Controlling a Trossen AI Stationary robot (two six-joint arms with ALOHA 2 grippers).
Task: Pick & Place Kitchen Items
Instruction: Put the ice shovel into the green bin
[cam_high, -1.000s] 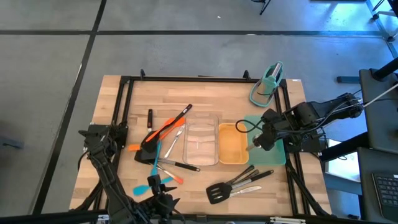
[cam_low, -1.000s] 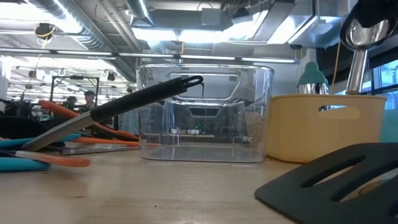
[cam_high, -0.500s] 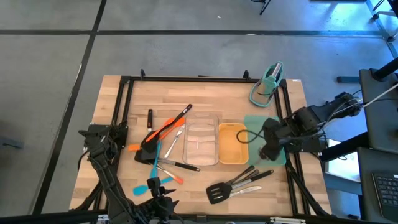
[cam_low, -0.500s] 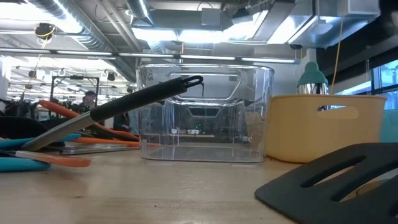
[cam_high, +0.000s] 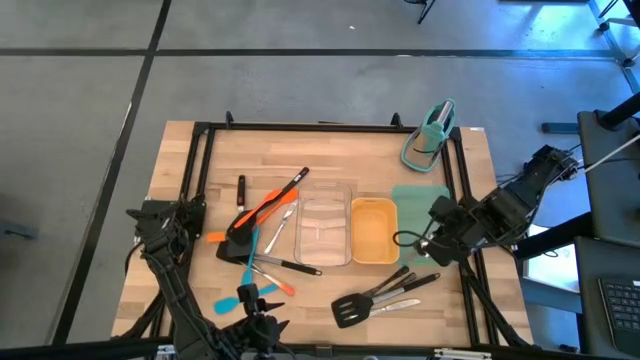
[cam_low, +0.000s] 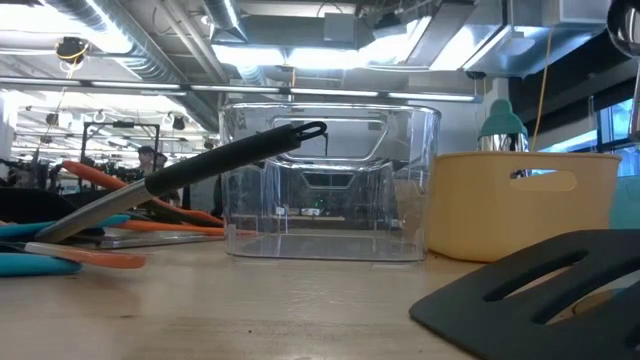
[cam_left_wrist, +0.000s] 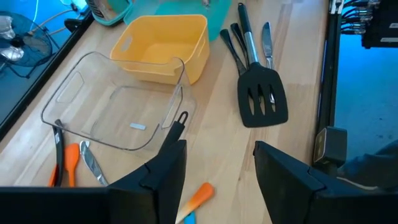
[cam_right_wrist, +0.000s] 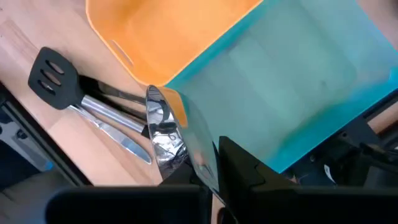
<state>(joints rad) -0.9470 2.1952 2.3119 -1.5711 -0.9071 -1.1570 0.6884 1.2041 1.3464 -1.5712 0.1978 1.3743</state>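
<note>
A shiny steel spoon (cam_right_wrist: 163, 132) is gripped by the closed right claw (cam_high: 432, 243), held above the teal bin (cam_high: 425, 226) beside the yellow tray (cam_high: 374, 230). Black turners (cam_high: 372, 297) lie near on the bench (cam_high: 190, 200). The left claw (cam_left_wrist: 214, 168), seemingly empty, is held open at the front edge.

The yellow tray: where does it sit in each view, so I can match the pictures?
High view: yellow tray right of centre, beside the clear tray.
Low view: right side, right of the clear tray.
Left wrist view: upper middle.
Right wrist view: top.
Shared landmark: black slotted turner.
</note>
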